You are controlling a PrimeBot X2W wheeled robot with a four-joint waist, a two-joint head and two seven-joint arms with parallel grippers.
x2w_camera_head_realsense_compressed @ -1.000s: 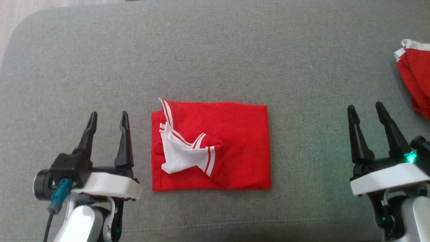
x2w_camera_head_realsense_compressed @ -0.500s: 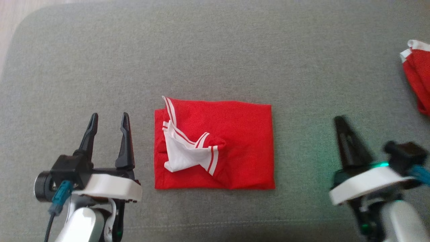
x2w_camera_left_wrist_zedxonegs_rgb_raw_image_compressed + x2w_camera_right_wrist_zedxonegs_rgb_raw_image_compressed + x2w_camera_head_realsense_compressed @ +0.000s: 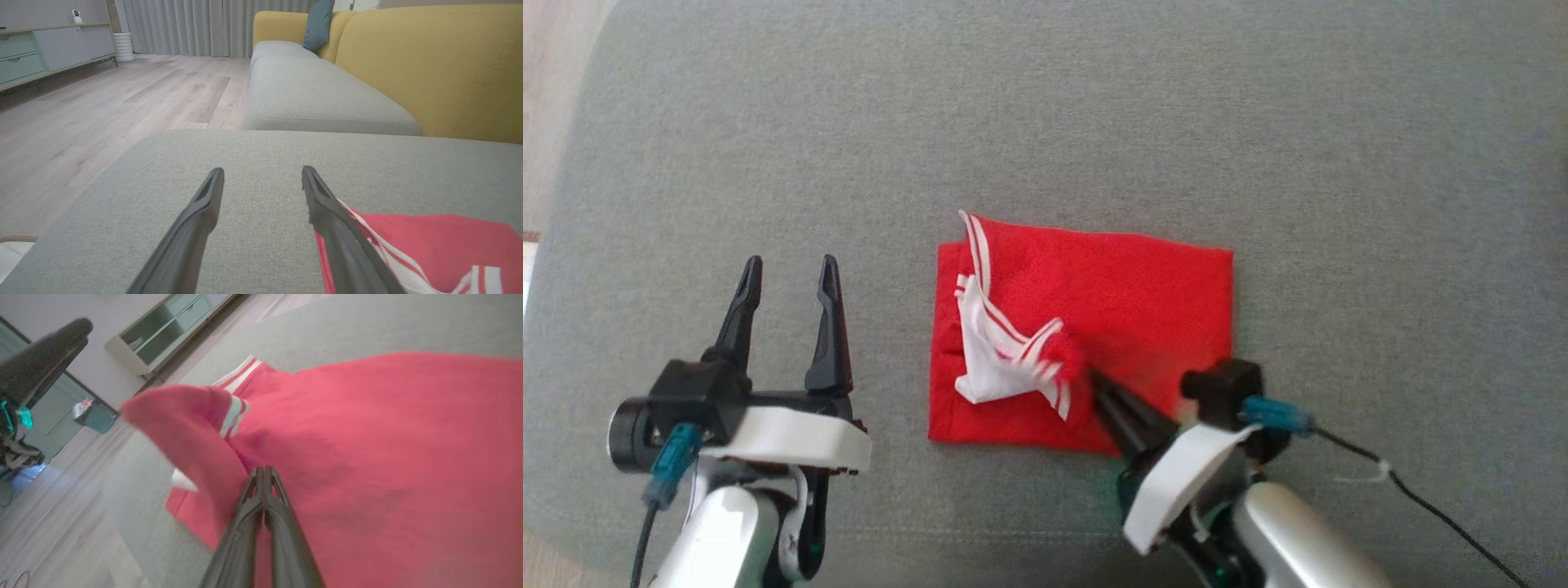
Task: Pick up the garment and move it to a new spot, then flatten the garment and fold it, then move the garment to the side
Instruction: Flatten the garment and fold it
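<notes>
Grey cushion (image 3: 1045,122): garment (image 3: 1143,286) folded, sleeve (image 3: 996,367) poking up. My right claw (image 3: 1094,377) together at sleeve, left claw (image 3: 786,269) apart. Move aside pending.

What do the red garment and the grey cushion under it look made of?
Garment: soft, thin cloth, probably a knit jersey, matte. It creases and folds limply, with white striped trim.
Cushion: woven upholstery fabric, matte. A fine flecked weave and a stitched seam show.
</notes>
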